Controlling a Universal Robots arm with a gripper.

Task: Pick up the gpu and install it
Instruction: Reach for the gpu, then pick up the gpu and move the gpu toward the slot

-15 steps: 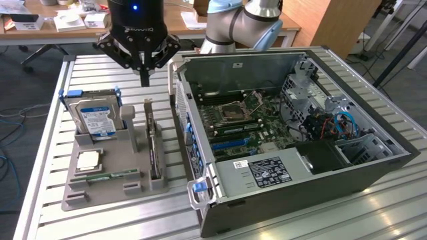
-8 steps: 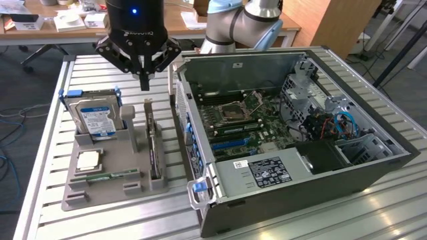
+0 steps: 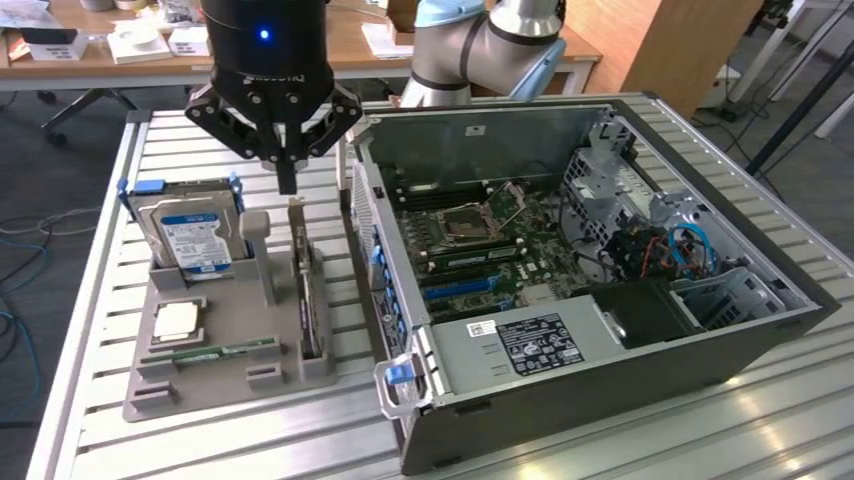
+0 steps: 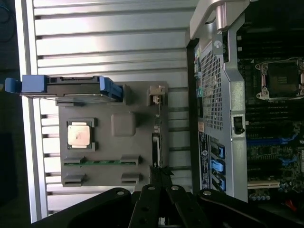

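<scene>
step in hand: approach for pick-up. the gpu (image 3: 308,295) is not yet gripped, and it is not in the computer case (image 3: 747,330).

gripper state: the gripper (image 3: 286,183) has its fingers pressed together tip to tip and pinches nothing. it hangs clear of all parts, tips pointing down.

location of the task part: the gpu stands on its long edge in a slot of the grey holder tray (image 3: 247,315), below the gripper. in the exterior view the fingertips sit just above the card's far end, near the tray's upright post (image 3: 296,210) and apart from both. in the wrist view the card's top edge runs straight out from the fingertips, so the fingers appear set to close across its thickness.

other parts: the hard drive (image 3: 194,235) stands in the tray on the exterior view's left of the gripper. the processor (image 3: 175,322) lies flat and the memory stick (image 3: 214,351) stands on its long edge on that same side. the open case, with its motherboard (image 3: 467,240) exposed, lies to the exterior view's right of the gripper.

requirement for the next move (judgement): closed fingers cannot straddle the card. they need to spread wider than the card's thickness before any descent. they then need to come down one on each side of the top edge, clear of the post, and close without tilting the card in its slot.
</scene>
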